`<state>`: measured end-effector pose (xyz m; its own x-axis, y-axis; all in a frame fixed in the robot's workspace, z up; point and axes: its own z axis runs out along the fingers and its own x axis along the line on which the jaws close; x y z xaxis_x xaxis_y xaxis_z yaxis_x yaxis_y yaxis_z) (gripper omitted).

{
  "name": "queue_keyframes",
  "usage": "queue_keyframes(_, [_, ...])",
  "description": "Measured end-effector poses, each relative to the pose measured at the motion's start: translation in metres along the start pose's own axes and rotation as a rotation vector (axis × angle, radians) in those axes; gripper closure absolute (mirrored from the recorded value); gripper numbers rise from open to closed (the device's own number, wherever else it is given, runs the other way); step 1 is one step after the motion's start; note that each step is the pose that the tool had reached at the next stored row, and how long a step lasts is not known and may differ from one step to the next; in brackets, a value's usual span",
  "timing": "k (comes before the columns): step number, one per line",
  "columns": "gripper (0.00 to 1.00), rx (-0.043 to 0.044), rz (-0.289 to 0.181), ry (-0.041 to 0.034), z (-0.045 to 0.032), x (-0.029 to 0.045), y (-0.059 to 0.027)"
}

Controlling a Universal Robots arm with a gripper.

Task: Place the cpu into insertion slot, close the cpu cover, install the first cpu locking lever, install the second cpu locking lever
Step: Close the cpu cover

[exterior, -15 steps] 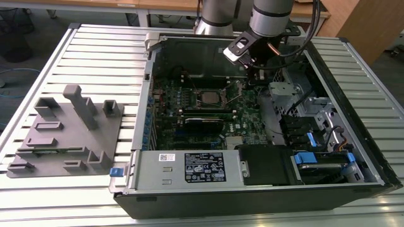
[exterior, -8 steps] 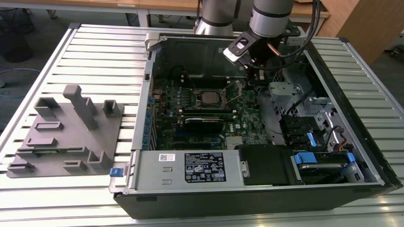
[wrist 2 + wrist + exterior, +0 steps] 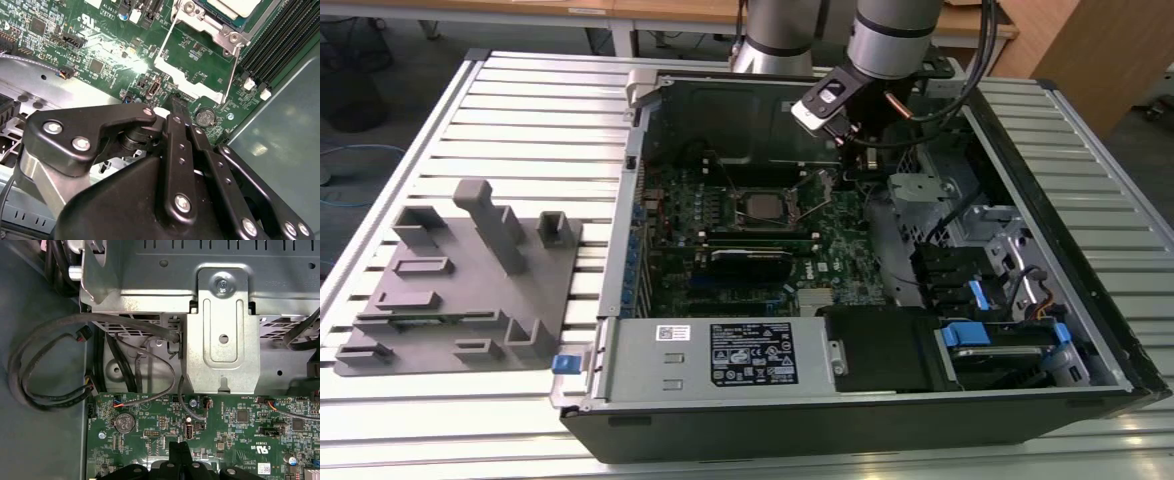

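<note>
I am watching the exterior view, starting from its left. A grey holder block is sitting on the slatted counter, just beside the open computer case. Inside the case the green board is lying flat. The cpu is resting in the slot near the board's middle, with its dull silver top facing up. A thin lever is standing up at the side of the slot toward the exterior view's left. On the other side the pincer is hanging over the board, close to the slot.

In the second wrist view the cover is standing swung open, off the cpu, and green board is showing through its window. The pincer is clenched, with its black fingers meeting at the tip and nothing showing between them. The tip is sitting right at the cover's free edge, and I cannot tell whether it is touching. A coin battery is lying just beside it.

In the first wrist view the pincer is pointing at the board below a metal bracket.
</note>
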<state>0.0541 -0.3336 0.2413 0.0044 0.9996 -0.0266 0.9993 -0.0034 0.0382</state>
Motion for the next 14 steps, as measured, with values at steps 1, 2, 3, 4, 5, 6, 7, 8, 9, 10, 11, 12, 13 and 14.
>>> queue_keyframes(1, [0.89,0.0001,0.000,0.0000,0.0000,0.0000,0.0000])
queue_keyframes(2, [0.89,0.0002,0.000,0.0000,0.0000,0.0000,0.0000])
queue_keyframes(3, [0.89,0.0002,0.000,0.0000,0.0000,0.0000,-0.0003])
queue_keyframes(4, [0.89,0.0002,0.000,0.0002,0.0003,0.0000,-0.0016])
queue_keyframes(5, [0.89,0.0001,0.000,0.0002,0.0004,0.0000,-0.0037])
queue_keyframes(6, [0.89,0.0002,0.000,0.0000,0.0005,0.0000,-0.0065])
queue_keyframes(7, [0.89,0.0002,0.000,0.0000,0.0006,0.0000,-0.0095])
queue_keyframes(8, [0.89,0.0001,0.000,0.0000,0.0007,0.0000,-0.0125])
queue_keyframes(9, [0.89,0.0002,0.000,0.0000,0.0008,0.0000,-0.0159])
queue_keyframes(10, [0.89,0.0002,0.000,0.0001,0.0008,0.0000,-0.0199])
queue_keyframes(11, [0.89,0.0002,0.001,0.0000,0.0008,-0.0001,-0.0243])
queue_keyframes(12, [0.89,0.0002,0.001,0.0000,0.0007,-0.0001,-0.0288])
queue_keyframes(13, [0.89,0.0002,0.001,0.0000,0.0006,-0.0001,-0.0336])
queue_keyframes(14, [0.89,0.0002,0.001,-0.0002,0.0005,-0.0002,-0.0381])
